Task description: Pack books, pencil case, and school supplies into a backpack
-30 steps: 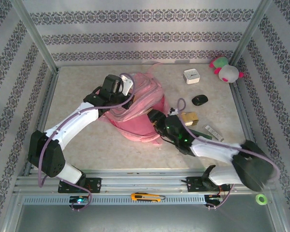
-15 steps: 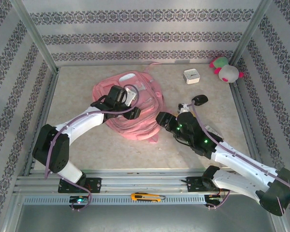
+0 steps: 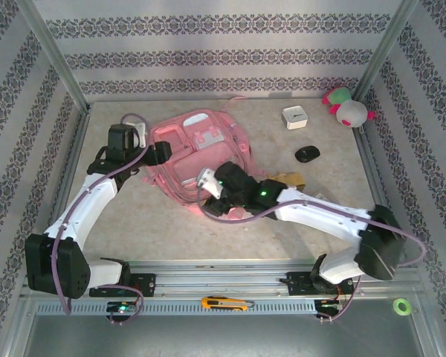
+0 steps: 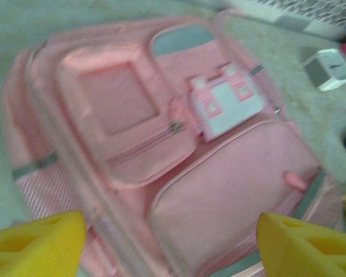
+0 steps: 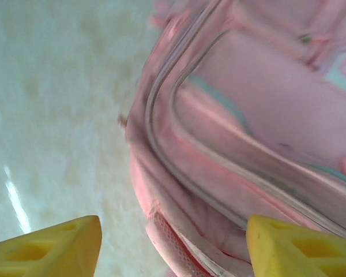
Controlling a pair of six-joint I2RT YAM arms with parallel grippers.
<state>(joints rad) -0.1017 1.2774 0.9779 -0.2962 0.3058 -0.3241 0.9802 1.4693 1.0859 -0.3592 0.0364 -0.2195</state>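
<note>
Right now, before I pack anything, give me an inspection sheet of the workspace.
Surface: beige table, no spills seen.
Job's things: pink backpack lying front up, centre-left.
Clutter: white box, black mouse, plush toy; utility knife on the near rail.
Grippers: left end effector open above the backpack; right end effector open at its near edge.
Cables: purple cable along each arm.
Surroundings: patterned walls, metal frame.

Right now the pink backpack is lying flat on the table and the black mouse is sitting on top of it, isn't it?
Not quite. The pink backpack is lying flat on the table, but the black mouse is not on top of it. It sits on the table to the backpack's right, apart from it. The top external view shows this.
</note>
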